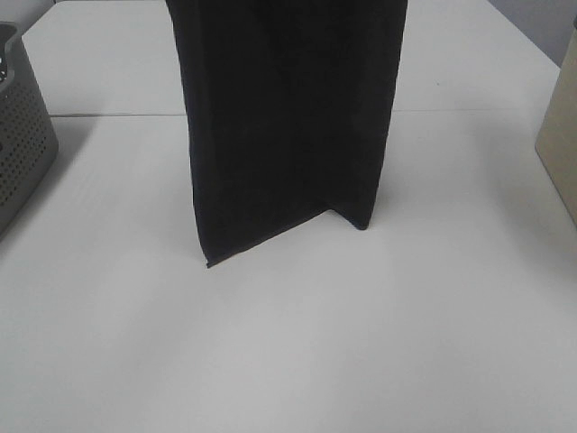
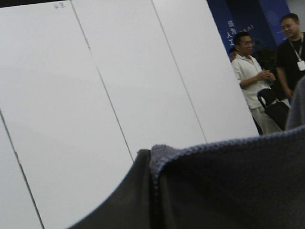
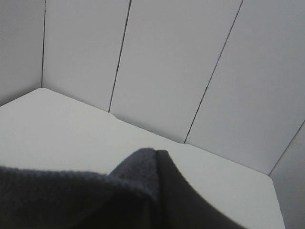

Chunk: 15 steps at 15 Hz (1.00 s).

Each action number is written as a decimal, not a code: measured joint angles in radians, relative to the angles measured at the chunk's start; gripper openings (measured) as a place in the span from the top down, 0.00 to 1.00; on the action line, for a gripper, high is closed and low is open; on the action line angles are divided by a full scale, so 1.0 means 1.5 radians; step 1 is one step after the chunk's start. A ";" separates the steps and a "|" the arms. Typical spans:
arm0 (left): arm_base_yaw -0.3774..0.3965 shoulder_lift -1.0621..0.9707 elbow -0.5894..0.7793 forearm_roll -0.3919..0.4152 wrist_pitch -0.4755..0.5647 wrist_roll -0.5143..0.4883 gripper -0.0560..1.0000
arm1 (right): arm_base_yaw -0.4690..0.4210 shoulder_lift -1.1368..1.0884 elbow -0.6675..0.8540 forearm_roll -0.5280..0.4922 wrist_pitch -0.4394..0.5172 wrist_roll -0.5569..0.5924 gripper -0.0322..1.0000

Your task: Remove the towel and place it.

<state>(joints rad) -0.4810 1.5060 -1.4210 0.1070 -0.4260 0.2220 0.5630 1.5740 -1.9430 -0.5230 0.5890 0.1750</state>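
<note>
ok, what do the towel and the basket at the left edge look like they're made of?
towel: dark charcoal terry-type cloth, matte; the wrist views show a nubby pile along its edge, and it hangs in soft folds. basket: probably moulded plastic, grey, dull finish; rows of even round holes in a rigid-looking wall.

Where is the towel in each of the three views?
Exterior high: towel hangs from top centre down toward the table.
Left wrist: towel close in the foreground, wall panels behind.
Right wrist: towel close in the foreground, table behind.
Shared landmark: the white table, exterior and right wrist.
</note>
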 joint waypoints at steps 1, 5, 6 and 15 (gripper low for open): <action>0.014 0.009 0.000 -0.008 -0.023 0.000 0.95 | 0.000 0.005 -0.001 -0.001 -0.007 0.000 0.96; 0.035 0.079 -0.062 -0.009 -0.065 0.001 0.95 | 0.000 0.054 -0.002 -0.055 -0.074 0.003 0.96; 0.035 0.103 -0.099 -0.009 -0.067 0.009 0.95 | -0.003 0.069 -0.007 -0.074 -0.099 0.014 0.96; 0.089 0.405 -0.529 -0.007 -0.043 0.027 0.95 | -0.150 0.219 -0.063 -0.109 -0.371 0.203 0.96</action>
<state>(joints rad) -0.3480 2.1130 -2.2140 0.0960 -0.4900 0.2620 0.3380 1.9030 -2.0370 -0.6870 0.0320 0.4800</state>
